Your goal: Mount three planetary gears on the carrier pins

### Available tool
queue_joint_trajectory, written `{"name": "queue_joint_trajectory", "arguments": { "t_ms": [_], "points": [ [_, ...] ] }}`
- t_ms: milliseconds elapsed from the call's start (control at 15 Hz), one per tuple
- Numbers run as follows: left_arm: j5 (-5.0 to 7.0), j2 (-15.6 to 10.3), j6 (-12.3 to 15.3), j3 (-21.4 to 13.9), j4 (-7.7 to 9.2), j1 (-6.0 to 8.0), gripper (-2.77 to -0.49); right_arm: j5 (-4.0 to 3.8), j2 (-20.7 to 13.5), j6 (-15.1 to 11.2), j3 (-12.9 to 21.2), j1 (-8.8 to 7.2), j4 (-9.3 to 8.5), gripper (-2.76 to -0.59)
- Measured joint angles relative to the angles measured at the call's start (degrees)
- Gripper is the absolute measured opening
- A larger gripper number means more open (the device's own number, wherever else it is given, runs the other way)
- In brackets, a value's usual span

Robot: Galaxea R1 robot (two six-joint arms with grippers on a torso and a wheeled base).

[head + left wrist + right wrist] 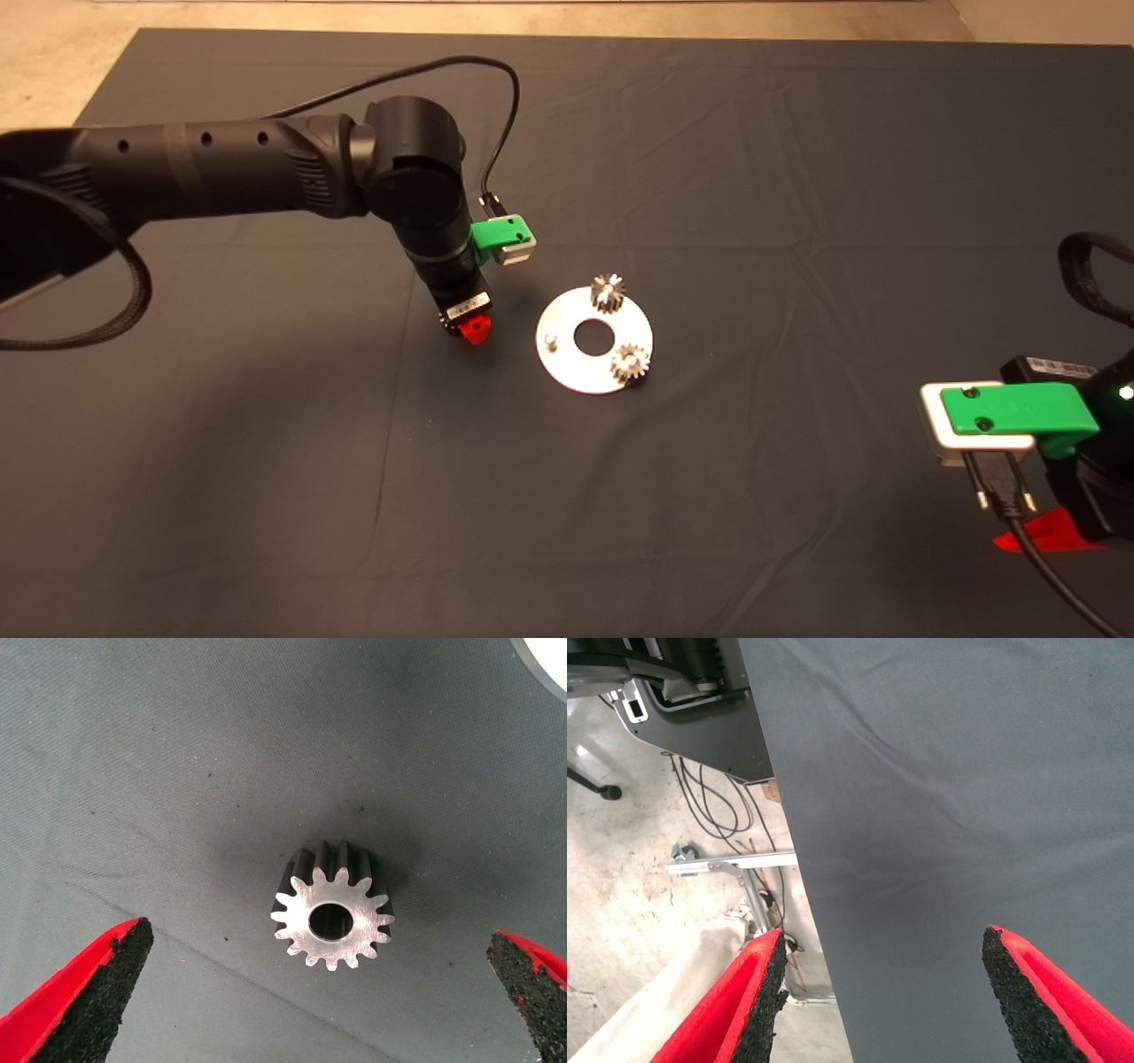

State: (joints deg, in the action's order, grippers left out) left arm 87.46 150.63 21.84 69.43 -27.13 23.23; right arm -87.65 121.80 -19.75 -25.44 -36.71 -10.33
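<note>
From above, the left gripper [476, 330] is pointing down at the mat [266, 461] just beside the disc [576, 368], where two gears [608, 292] are sitting on pins and one pin [550, 340] is standing bare. The left wrist view is showing the third gear [332, 906] lying on the mat between wide-spread fingers [97, 992], untouched. The right gripper [881, 1001] is waiting at the mat's edge, spread and holding nothing.

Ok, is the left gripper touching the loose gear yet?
Apart. The left wrist view shows the gear on the mat with clear gaps to both fingers of the left gripper.
</note>
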Motion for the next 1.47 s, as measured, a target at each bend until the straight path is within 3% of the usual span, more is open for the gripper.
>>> {"name": "queue_joint_trajectory", "arguments": {
  "t_ms": [267,1067,1467],
  "points": [
    [-0.02,0.0,-0.4,0.7,-0.11,-1.71,-0.49,0.00,0.3,0.0,0.0,0.00,0.00,-1.73],
    [-0.03,-0.3,-0.8,1.7,-0.13,-3.28,-0.49,-0.01,1.0,0.0,0.0,0.00,0.00,-1.73],
    [-0.02,-0.3,-1.3,2.5,-0.15,-3.42,-0.49,0.00,1.5,0.0,0.0,0.00,0.00,-1.73]
  ]
}}
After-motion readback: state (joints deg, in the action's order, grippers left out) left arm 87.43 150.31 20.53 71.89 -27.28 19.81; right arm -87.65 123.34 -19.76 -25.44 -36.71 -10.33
